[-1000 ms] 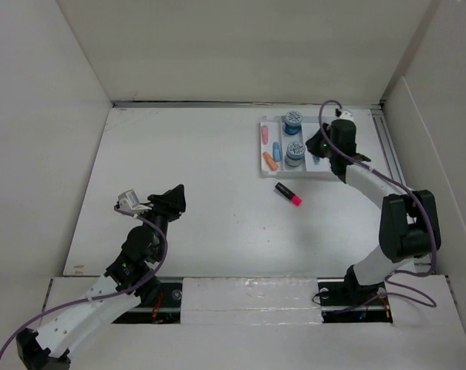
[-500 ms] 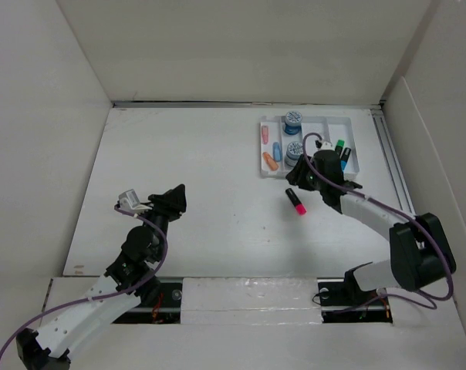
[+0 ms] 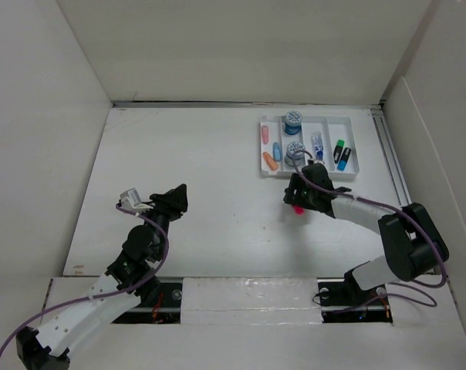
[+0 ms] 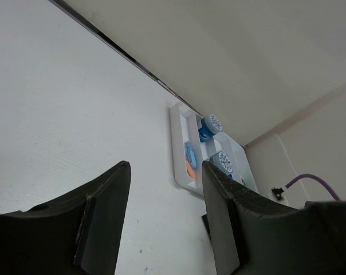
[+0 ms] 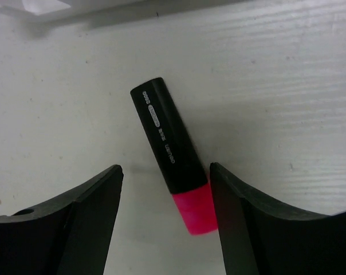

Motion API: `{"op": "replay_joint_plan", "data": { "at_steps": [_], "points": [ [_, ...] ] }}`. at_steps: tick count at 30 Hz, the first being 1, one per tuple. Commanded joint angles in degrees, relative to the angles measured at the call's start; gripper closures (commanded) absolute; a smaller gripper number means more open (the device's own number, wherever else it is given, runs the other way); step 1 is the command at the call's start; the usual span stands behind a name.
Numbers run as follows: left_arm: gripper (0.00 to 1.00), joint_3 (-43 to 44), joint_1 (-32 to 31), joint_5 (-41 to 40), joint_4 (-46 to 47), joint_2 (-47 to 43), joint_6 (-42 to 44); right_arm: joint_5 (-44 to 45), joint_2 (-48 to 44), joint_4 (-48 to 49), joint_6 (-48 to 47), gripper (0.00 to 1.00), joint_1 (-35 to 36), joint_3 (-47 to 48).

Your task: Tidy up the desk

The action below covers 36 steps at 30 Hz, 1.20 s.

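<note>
The desk is a broad white tabletop. On it, just in front of the white tray, lies a black highlighter with a pink cap. My right gripper hangs low over it, open. The highlighter lies between the two fingers, its pink cap close to the right finger. In the top view only a bit of pink shows under that gripper. My left gripper stands open and empty over the left of the desk, pointing toward the tray.
The tray holds two blue round rolls, small pink, blue and orange pieces, and a green and a blue highlighter. Tall white panels wall the desk on three sides.
My right gripper has swung from over the tray's right compartment down to the pink-capped highlighter, and its jaws have opened. The left arm has not moved.
</note>
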Motion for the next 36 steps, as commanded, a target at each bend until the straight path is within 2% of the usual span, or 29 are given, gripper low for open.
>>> {"op": "replay_joint_plan", "data": {
  "at_steps": [1, 5, 8, 12, 14, 15, 16, 17, 20, 23, 27, 31, 36],
  "points": [
    [0.52, 0.53, 0.07, -0.53, 1.55, -0.70, 0.75, 2.02, 3.79, -0.95, -0.21, 0.32, 3.48, 3.09],
    [0.52, 0.01, 0.07, -0.45, 2.16, -1.58, 0.93, 6.86, 7.41, -3.94, 0.49, 0.37, 7.96, 5.64],
    [0.52, 0.36, 0.07, -0.45, 1.63, -1.32, 0.75, 8.97, 10.56, -5.17, 1.46, 0.48, 9.73, 7.31],
    [0.52, 0.27, 0.07, -0.62, 1.90, -1.15, 0.84, 10.73, 12.86, -5.62, 2.17, 0.50, 11.23, 8.54],
    [0.52, 0.62, 0.07, -0.54, 1.02, -1.32, 0.75, 10.82, 13.57, -6.23, 1.73, 0.60, 11.23, 9.59],
    [0.52, 0.62, 0.07, -0.71, 1.02, -1.76, 0.75, 11.34, 14.27, -6.23, 1.38, 0.70, 11.23, 10.21],
    [0.52, 0.62, 0.07, -0.71, 1.02, -1.76, 0.75, 11.35, 14.27, -6.23, 1.29, 0.70, 11.23, 10.21],
    [0.52, 0.19, 0.07, -0.97, 1.28, -2.20, 0.75, 11.26, 14.62, -6.32, 1.20, 0.78, 11.23, 10.47],
    [0.51, 0.27, 0.07, -0.63, 1.11, -2.46, 0.75, 11.87, 15.15, -7.28, 0.50, 0.88, 11.23, 11.88],
    [0.51, -0.08, 0.07, -0.80, 1.98, -1.94, 0.84, 12.58, 12.35, -7.02, 0.50, 0.90, 11.85, 11.88],
    [0.51, 0.36, 0.07, -0.45, 1.81, -0.62, 0.66, 13.54, 2.53, -6.14, -1.61, 0.90, 10.62, 12.85],
    [0.51, 0.44, 0.07, -0.10, 2.52, 1.40, 1.02, 13.46, -2.07, -5.35, -5.38, 0.89, 3.61, 15.74],
    [0.51, 0.62, 0.07, 0.17, 2.60, 1.76, 1.28, 11.44, 0.82, -1.41, -7.50, 0.89, -6.15, 19.96]
  ]
}}
